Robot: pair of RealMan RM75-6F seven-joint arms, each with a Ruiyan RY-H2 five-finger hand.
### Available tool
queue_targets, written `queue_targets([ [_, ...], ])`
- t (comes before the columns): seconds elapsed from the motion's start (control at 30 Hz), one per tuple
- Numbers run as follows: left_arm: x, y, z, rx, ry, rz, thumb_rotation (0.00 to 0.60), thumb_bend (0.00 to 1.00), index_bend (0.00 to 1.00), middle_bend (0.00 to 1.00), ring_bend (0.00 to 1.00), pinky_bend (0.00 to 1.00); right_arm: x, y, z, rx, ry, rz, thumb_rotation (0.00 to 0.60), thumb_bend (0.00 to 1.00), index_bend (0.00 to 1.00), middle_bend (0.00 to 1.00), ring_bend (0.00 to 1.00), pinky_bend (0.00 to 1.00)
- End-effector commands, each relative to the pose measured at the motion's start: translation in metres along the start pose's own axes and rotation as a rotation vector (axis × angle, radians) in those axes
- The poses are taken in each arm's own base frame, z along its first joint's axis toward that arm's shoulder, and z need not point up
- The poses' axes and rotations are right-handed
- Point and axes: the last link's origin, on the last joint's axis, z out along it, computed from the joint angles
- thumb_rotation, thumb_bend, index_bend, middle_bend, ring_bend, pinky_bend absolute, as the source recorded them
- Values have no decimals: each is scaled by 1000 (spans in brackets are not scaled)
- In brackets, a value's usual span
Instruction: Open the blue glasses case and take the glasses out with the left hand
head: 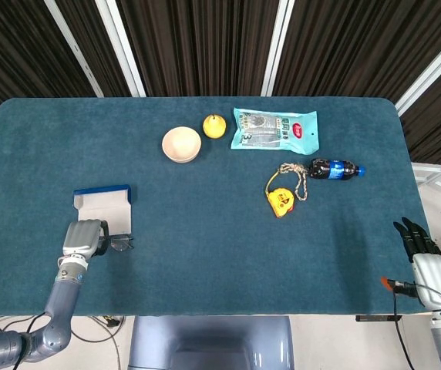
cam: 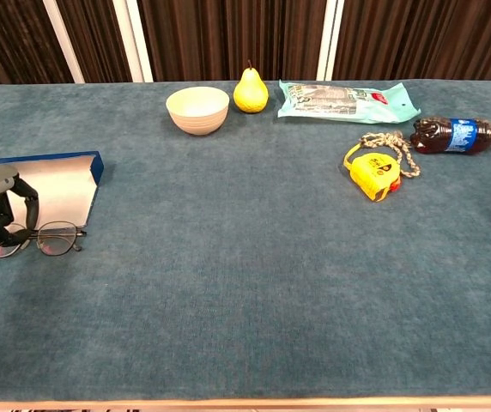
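The blue glasses case (head: 103,206) lies open near the table's left front, its pale lining (cam: 57,184) facing up. Just in front of it the dark-rimmed glasses (cam: 52,238) rest on the cloth, also seen as glasses (head: 120,244) in the head view. My left hand (head: 84,237) sits at their left end, with the fingertips closed at the middle of the frame. My right hand (head: 425,258) hangs beyond the table's right front corner, fingers spread and holding nothing; the chest view does not show it.
At the back stand a cream bowl (head: 181,144), a yellow pear (head: 214,126) and a teal snack bag (head: 274,130). Right of centre lie a yellow tape measure (head: 281,202) with a rope loop and a cola bottle (head: 332,169).
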Motion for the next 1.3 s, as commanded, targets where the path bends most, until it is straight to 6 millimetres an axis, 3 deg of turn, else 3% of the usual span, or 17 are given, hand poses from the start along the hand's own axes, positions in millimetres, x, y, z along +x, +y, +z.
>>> queue_targets([
  [0.03,1,0,0,1,3,-2,600,487,652,1000,950,1000,0,0,0,0,0,0,600,173,0,0,0,196],
  [0.43,8,6,-1,-17,21,-29,600,515,683,1000,956,1000,0,0,0,0,1,2,600,172,0,0,0,196],
  [0.67,12,21,0,-53,27,-45,600,521,683,1000,956,1000,0,0,0,0,-1,2,600,173,0,0,0,196],
  [1.13,16,115,6,-201,23,-149,600,521,674,1000,955,1000,0,0,0,-3,0,3,600,172,0,0,0,196],
  [1.3,15,138,13,-207,16,-128,600,509,652,1000,954,1000,0,0,0,-4,-2,4,600,172,0,0,0,196],
])
